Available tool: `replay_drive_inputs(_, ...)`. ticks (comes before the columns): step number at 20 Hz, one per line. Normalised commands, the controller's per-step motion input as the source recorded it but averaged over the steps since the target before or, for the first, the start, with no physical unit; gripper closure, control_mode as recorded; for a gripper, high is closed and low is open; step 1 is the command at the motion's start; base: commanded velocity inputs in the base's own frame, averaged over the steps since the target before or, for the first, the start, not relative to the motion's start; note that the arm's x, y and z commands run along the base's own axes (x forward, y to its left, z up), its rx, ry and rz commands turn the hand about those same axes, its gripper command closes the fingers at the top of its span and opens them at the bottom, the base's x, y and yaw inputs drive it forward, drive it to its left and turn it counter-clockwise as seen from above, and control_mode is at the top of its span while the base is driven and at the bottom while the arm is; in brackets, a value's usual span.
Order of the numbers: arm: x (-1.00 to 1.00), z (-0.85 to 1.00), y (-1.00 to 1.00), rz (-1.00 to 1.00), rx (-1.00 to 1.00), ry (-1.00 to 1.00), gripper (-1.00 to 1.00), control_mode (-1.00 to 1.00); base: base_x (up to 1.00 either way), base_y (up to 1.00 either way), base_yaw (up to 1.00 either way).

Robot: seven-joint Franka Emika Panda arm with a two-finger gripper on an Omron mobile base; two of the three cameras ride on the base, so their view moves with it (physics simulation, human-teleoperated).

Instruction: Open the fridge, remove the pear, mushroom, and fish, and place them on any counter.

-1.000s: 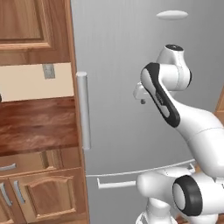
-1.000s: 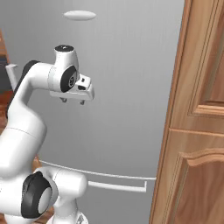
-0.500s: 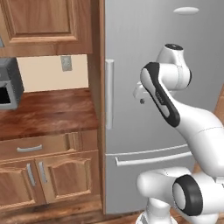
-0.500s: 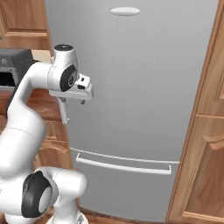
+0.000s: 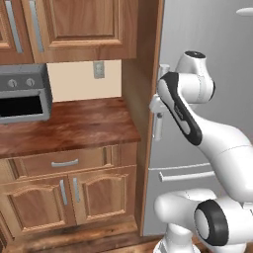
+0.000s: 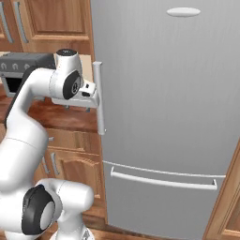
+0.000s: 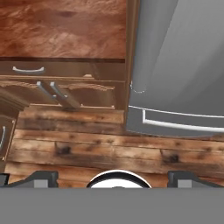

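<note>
the fridge (image 6: 159, 117) is shut, its door flat and unbroken, so the pear, mushroom and fish are somewhere behind it and can't be seen. the gripper (image 6: 89, 97) sits just beside the tall handle (image 6: 99, 98), on its counter side, with its jaws spread wide and nothing in them; in the hand view the 2 fingertips (image 7: 41, 177) stand far apart at the bottom edge, looking down past the handle's lower end at the floor (image 7: 109, 148).

the main risk, as i judge it, is a bad catch on the handle. the hand seems beside the bar rather than around it, so closing now could pinch air or clip only 1 side and slip off when pulling. the wooden side panel (image 5: 143, 99) and the counter (image 5: 64, 126) are close on that side, so a sideways correction could knock the arm into them. the toaster oven (image 5: 22, 99) stands well apart. a pull that doesn't follow the door's swing could drag the grip off the handle.
</note>
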Motion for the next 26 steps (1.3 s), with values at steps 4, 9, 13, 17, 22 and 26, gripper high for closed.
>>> replay_drive_inputs(4, 0.0, 0.0, 0.0, 0.0, 0.0, 0.0, -1.0, 1.0, 0.0, 0.0, 0.0)
replay_drive_inputs(9, 0.0, 0.0, 0.0, 0.0, 0.0, 0.0, -1.0, 1.0, -0.02, 0.0, 0.0)
replay_drive_inputs(13, 0.0, 0.0, 0.0, 0.0, 0.0, 0.0, -1.0, 1.0, -0.04, 0.0, 0.0)
replay_drive_inputs(17, -0.04, 0.0, 0.0, 0.0, 0.0, -0.04, -1.0, -1.0, 0.0, 0.0, 0.0)
replay_drive_inputs(22, -0.24, 0.0, -0.13, -0.06, -0.07, -0.39, -1.0, -1.0, 0.0, 0.0, 0.0)
replay_drive_inputs(26, -0.11, 0.0, -0.18, -0.07, -0.09, -0.43, -1.0, -1.0, 0.0, 0.0, 0.0)
